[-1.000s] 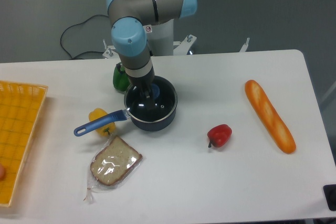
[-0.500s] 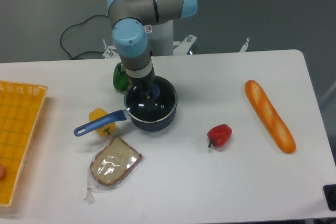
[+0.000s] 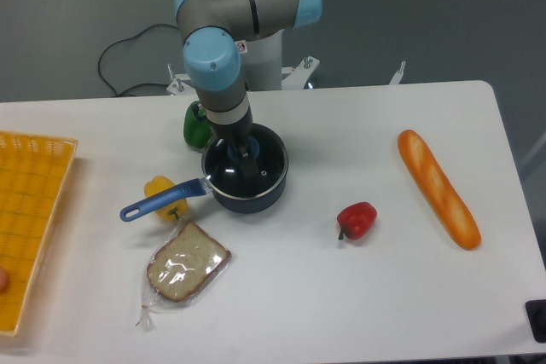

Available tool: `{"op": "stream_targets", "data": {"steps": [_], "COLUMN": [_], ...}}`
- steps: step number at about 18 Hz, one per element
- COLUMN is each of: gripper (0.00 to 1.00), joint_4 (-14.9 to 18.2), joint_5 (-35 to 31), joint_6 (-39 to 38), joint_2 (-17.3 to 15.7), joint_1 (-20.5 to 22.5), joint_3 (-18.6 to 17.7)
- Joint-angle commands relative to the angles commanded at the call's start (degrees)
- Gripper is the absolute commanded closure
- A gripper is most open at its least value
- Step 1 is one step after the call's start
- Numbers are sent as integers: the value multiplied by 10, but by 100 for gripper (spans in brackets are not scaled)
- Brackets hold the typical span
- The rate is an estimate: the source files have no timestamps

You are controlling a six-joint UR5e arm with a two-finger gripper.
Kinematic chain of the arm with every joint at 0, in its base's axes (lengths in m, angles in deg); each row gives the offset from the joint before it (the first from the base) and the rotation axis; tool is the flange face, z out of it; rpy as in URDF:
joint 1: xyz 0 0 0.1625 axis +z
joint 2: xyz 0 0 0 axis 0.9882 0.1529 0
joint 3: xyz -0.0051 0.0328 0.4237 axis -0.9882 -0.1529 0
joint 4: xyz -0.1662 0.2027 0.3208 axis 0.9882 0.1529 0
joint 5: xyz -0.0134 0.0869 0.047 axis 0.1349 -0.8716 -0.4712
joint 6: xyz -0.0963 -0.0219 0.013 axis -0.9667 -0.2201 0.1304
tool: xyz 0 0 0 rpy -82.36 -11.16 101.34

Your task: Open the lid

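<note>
A robotics lab bench set up with kitchen props.

A blue-and-grey robot arm (image 3: 223, 31) stands on a bolted base at the top centre, with a black cable (image 3: 119, 66) looping over the grey floor at the upper left. The plain white table (image 3: 341, 296) carries food items laid well apart: a baguette (image 3: 438, 187) at right, a red pepper (image 3: 357, 220) in the middle, wrapped bread (image 3: 186, 262) at lower left, and a yellow tray (image 3: 30, 210) on the left edge.

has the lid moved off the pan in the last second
No. The lid sits on the pan as before, rim aligned, same distance from the green pepper. The tool is at its knob.
</note>
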Motion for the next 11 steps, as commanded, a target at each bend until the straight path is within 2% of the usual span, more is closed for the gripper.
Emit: {"op": "stream_targets", "data": {"steps": [11], "gripper": [0], "joint_4": [-1], "joint_5": [-3], "joint_6": [10], "joint_2": [1], "joint_1": [2], "joint_3": [-2]}}
